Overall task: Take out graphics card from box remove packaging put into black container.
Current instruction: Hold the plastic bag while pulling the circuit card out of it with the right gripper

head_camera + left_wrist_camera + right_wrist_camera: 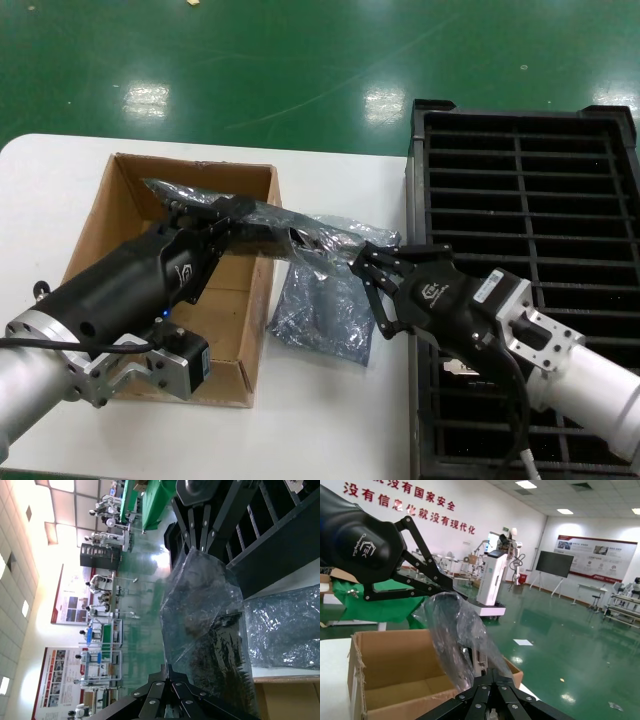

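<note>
Smoky plastic bag (pixel 275 225) stretched between left hand (pixel 215 215) and right hand (pixel 365 265), both clamped on it, left above the box (pixel 110 235), right above the table; steady opposing pulls would likely free the card.

graphics card (pixel 262 222) mostly veiled inside smoky packaging (pixel 300 235), black container (pixel 520 180) cut off at right and bottom edges

Both arms: silver cylindrical forearm w/ flange, then black glossy housing w/ small white logo. Left hand (pixel 222 212) & right hand (pixel 362 262): black linkage fingers, thin bars, silver screws at pivots. Right wrist has blue-white label. Left carries boxy black unit on silver bracket, tiny blue light, black cable.
</note>
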